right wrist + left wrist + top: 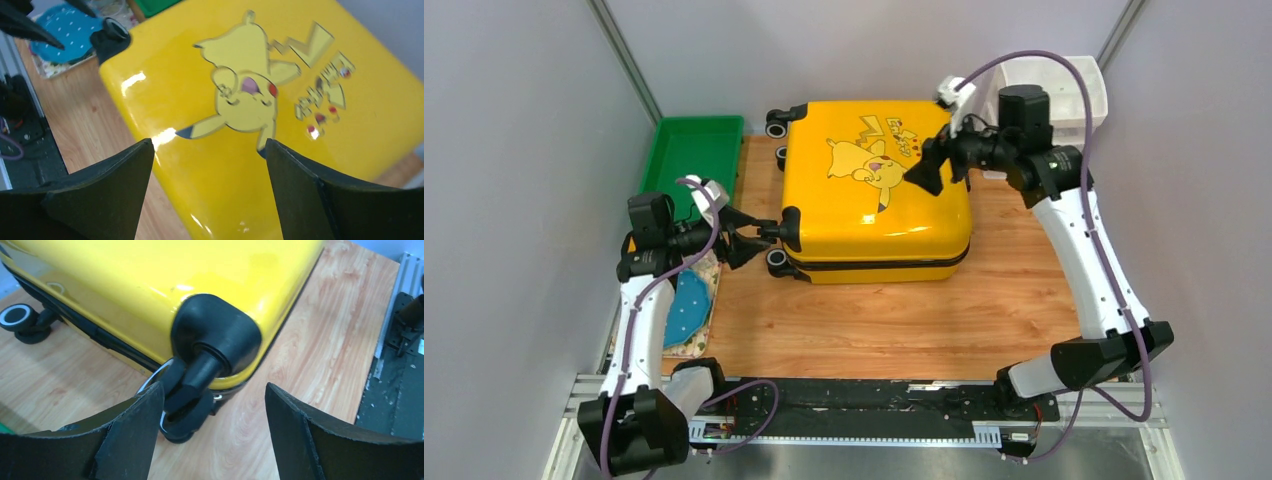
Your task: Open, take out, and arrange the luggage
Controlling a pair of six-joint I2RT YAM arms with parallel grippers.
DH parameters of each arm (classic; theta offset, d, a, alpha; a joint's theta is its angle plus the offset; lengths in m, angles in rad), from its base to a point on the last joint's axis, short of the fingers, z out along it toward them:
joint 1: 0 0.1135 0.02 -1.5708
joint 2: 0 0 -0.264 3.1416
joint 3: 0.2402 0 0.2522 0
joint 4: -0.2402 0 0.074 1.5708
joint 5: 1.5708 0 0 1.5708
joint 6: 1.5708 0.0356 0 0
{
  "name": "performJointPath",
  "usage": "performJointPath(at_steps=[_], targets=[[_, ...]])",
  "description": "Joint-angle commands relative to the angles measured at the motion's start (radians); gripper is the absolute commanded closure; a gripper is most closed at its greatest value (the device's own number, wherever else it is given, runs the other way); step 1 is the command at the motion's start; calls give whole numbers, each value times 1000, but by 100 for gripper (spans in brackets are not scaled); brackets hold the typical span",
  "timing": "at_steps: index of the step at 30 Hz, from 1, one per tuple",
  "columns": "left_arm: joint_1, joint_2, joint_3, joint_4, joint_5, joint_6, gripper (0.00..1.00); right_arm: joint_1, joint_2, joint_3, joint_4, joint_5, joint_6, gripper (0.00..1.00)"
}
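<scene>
Wooden worktop (pixel 904 320) is carrying the yellow suitcase (pixel 834 210), which is lying flat and shut, cartoon side up, centre rear. Right tool (pixel 939 172) is hovering over the lid, jaws standing wide. Left tool (pixel 762 240) is gaping wide around the near-left corner wheel (pixel 187 410), gripping nothing.

Overhead, wrist close-ups; luggage (pixel 876 205) seemingly shared

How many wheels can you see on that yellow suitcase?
4 wheels, all at the left end of the suitcase: two at the far corner, two at the near corner. Probably none hidden.
</scene>
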Motion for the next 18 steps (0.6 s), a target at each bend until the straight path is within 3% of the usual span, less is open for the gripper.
performJointPath(at_steps=[1,2,4,5,6,9,11,13,14,15,17,18], targets=[[27,-65,21,-206,69,103,18,238,1,113,-109,177,-250,13],[62,-99,7,-203,72,82,18,282,27,134,-118,197,-288,13],[115,-163,-83,-47,89,-126,18,408,67,186,-125,258,-310,14],[202,-180,-128,37,109,-221,18,447,110,203,-126,275,-327,13],[240,-196,-222,240,153,-430,18,480,135,220,-125,302,-356,13],[363,-202,-342,502,190,-668,18,590,253,317,-117,338,-394,12],[385,-178,-349,486,207,-600,18,644,350,411,-118,343,-396,12],[397,-159,-324,309,209,-447,18,688,441,473,-123,352,-390,12],[397,-145,-314,155,215,-215,20,698,466,508,-126,355,-378,12],[396,-142,-315,94,253,-95,21,705,486,556,-128,356,-360,12],[397,-136,-381,73,272,91,24,713,501,562,-125,344,-313,13],[397,-133,-415,124,308,91,24,715,495,532,-123,343,-306,13]])
